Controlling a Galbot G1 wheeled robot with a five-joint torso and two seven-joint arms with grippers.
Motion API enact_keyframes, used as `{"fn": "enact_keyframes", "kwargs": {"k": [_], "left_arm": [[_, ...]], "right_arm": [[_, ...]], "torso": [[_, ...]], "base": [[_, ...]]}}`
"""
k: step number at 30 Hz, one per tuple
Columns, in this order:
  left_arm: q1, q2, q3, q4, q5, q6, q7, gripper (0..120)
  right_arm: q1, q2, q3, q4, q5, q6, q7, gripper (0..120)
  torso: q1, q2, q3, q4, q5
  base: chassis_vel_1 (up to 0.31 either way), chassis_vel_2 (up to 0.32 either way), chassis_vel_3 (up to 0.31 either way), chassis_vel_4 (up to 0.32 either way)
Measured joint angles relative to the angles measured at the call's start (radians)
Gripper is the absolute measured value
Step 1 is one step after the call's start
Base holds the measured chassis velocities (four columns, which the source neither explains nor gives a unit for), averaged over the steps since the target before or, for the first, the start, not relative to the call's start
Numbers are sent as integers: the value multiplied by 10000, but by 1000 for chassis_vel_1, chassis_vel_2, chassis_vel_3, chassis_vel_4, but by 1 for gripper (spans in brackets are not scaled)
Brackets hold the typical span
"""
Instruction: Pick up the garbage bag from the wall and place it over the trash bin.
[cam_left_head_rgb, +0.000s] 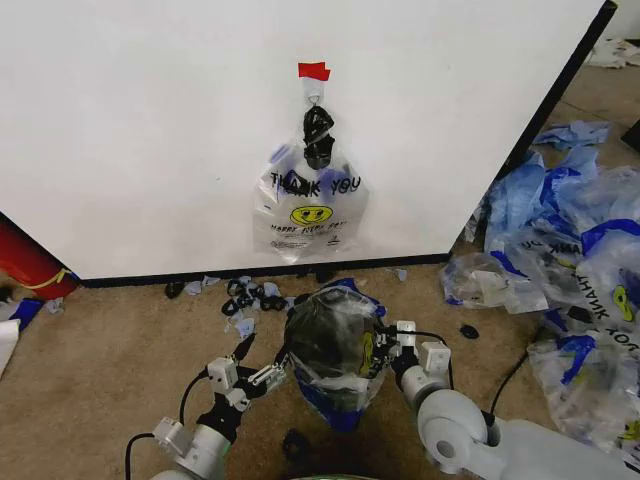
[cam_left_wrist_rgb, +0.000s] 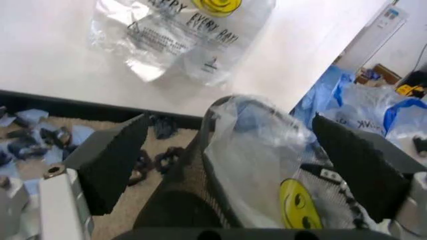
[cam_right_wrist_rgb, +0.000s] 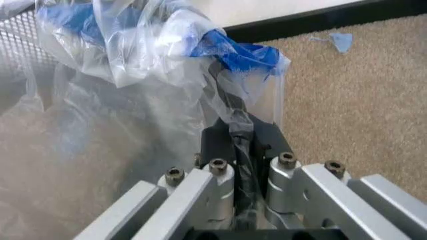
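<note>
Garbage bag: thin, clear, glossy crinkled plastic. Trash bin: black wire mesh, matt. Wall: smooth white panel. Floor: rough beige carpet. Right end effector: brushed metal, bolted.

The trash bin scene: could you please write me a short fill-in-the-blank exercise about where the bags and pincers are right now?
1. The right pincer is shut on a fold of clear ____.
2. The left pincer stands ____, both fingers to the left of the trash bin.
3. A garbage bag printed THANK YOU hangs on the ____ below the red tape.
4. The smiley face on the hanging bag is ____.

Missing words: plastic; open; wall; yellow
</note>
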Motion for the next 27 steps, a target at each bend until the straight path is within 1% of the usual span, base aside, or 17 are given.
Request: {"fn": "enact_keyframes", "kwargs": {"k": [6, 9, 12, 18, 27], "left_arm": [[-522, 306, 247, -129, -524, 132, 258, 97], [-824, 493, 415, -137, -837, 142, 468, 97], [-1294, 677, 765, 43, -1053, 167, 558, 97], [-1440, 820, 1144, 386, -1102, 170, 556, 97], [-1534, 863, 1247, 582, -1146, 163, 543, 96]], "right_arm": [[24, 116, -189, 20, -181, 18, 78, 1], [113, 188, -357, 100, -214, -11, 95, 1], [258, 286, -571, 188, -250, -84, 176, 1], [413, 280, -691, 246, -269, -134, 268, 1], [345, 241, -663, 399, -343, -140, 352, 1]], "torso": [[0, 0, 1, -5, 0], [0, 0, 3, 0, 3], [1, -1, 3, 0, 4], [1, -1, 4, 2, 2], [1, -2, 4, 0, 1]], "base": [[0, 0, 0, 0], [0, 0, 0, 0], [0, 0, 0, 0], [0, 0, 0, 0], [0, 0, 0, 0]]}}
